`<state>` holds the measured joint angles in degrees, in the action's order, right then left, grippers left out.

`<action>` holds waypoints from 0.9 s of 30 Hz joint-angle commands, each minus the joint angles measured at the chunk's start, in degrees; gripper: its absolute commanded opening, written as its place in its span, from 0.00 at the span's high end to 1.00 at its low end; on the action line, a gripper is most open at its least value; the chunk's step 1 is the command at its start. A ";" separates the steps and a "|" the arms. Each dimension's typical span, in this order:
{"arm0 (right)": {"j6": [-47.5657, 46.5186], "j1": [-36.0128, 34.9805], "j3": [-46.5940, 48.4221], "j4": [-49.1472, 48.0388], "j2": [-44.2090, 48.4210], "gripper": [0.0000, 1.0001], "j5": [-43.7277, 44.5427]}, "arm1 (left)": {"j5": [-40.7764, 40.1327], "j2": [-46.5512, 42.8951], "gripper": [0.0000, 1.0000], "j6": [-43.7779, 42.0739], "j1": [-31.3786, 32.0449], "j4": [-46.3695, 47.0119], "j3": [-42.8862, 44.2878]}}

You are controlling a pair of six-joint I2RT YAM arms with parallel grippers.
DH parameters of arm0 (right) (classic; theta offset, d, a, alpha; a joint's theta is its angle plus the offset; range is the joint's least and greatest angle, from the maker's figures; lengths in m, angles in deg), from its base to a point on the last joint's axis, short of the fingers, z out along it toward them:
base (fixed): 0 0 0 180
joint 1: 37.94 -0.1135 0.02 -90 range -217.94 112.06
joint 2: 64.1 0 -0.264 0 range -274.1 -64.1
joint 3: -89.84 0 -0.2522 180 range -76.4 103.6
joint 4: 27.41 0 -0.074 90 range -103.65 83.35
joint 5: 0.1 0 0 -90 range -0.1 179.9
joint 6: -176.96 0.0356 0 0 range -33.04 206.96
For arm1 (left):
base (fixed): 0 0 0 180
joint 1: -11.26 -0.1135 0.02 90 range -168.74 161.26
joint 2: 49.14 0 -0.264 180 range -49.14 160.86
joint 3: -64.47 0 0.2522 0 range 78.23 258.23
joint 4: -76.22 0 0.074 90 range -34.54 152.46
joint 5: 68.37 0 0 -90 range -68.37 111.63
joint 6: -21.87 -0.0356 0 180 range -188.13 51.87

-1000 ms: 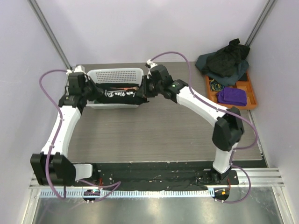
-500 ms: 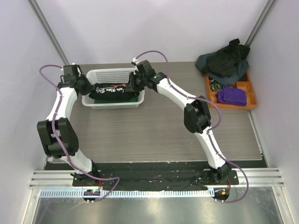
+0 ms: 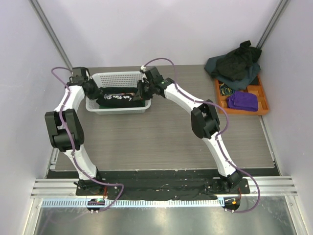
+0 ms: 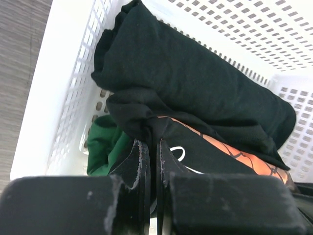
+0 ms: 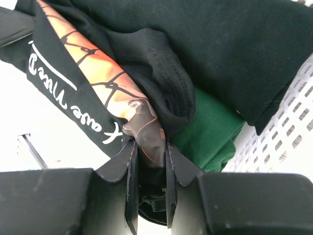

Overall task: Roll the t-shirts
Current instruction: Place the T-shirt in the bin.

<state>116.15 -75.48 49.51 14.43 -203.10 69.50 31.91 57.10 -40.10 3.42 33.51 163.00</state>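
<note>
My left gripper [image 4: 151, 147] and right gripper [image 5: 149, 147] each clamp an end of the lettered shirt [image 3: 120, 97], so the roll can't unwind; it's in the basket [image 3: 122, 77], 11 o'clock on counter [image 3: 161, 137].

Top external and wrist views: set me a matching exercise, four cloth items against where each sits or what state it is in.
Things:
1. lettered t-shirt
2. green t-shirt
3. purple cloth
4. pile of dark t-shirts

Places or states:
A. lying in the orange tray
B. heaped loose at far right, overlapping the tray's far end
C. pinched between the left gripper and the right gripper
D. tucked under black cloth in the white basket

Pairs: 1-C, 2-D, 3-A, 4-B
</note>
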 commanded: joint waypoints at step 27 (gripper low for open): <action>-1.85 -0.61 -1.63 3.39 10.32 0.30 12.05 | -3.60 -4.46 0.55 -0.61 0.28 3.37 1.71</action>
<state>116.35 -76.31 48.00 15.85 -199.63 76.16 29.44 57.06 -41.39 3.51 34.01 164.86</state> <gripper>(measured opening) 0.693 0.441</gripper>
